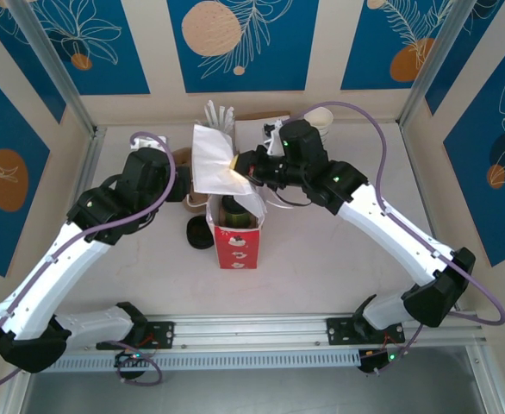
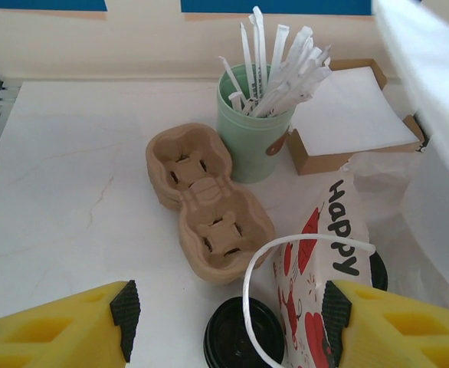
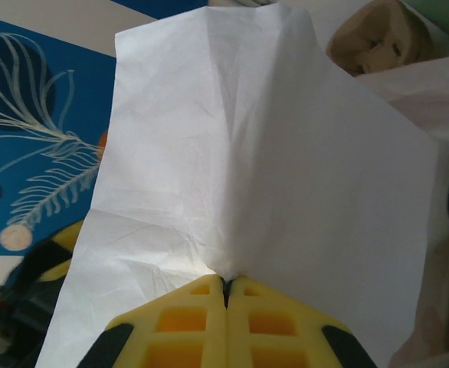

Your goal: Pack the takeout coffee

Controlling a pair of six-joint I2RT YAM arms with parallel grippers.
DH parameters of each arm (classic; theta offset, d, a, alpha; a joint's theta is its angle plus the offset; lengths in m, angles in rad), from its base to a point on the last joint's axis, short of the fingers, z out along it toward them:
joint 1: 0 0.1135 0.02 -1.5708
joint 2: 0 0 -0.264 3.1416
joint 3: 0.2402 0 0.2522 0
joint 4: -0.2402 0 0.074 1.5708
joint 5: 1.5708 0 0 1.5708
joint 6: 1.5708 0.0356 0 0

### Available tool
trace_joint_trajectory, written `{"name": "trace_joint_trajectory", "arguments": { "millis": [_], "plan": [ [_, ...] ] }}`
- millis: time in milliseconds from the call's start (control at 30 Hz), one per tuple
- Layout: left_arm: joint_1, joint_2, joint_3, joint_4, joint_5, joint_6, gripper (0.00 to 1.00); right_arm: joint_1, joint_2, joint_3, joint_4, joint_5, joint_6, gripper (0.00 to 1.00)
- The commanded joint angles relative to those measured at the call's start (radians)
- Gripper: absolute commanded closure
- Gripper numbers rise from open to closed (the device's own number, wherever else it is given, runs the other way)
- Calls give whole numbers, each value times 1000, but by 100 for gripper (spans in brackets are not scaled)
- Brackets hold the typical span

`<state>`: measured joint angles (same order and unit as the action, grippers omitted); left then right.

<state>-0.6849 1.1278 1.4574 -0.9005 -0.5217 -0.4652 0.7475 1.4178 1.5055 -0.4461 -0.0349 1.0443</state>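
Top external view: the takeout coffee (image 1: 233, 207) is seen inside the red paper bag (image 1: 235, 246). A white napkin (image 3: 263, 153) is pinched by the right end effector (image 3: 226, 285); the left end effector (image 2: 231, 310) is spread open. The cup is judged light and crushable, best held below the lid.

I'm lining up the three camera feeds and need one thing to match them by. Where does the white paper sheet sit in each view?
Top external: the white paper sheet is upper centre, just above the red bag, pinched by the right gripper.
Left wrist: the white paper sheet hangs blurred along the upper right edge.
Right wrist: the white paper sheet spreads across the middle, clamped in the right gripper.
Shared landmark: the brown cup carrier.
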Motion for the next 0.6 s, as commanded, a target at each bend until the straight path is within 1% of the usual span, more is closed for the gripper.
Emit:
{"name": "trace_joint_trajectory", "arguments": {
  "millis": [0, 100, 200, 300, 433, 567],
  "plan": [
    [12, 2, -15, 31, 4, -10, 34, 27, 29, 45, -132, 95, -88, 100],
    [14, 8, -22, 40, 22, -11, 34, 54, 51, 66, -210, 165, -140, 100],
    [14, 16, -25, 41, 30, -16, 34, 89, 73, 91, -282, 261, -194, 100],
    [14, 22, -30, 49, 45, -16, 34, 116, 98, 116, -334, 312, -231, 100],
    [16, 32, -40, 63, 74, -19, 34, 161, 154, 189, -432, 430, -287, 100],
    [16, 41, -43, 66, 86, -21, 34, 191, 202, 249, -502, 488, -319, 100]
  ]
}}
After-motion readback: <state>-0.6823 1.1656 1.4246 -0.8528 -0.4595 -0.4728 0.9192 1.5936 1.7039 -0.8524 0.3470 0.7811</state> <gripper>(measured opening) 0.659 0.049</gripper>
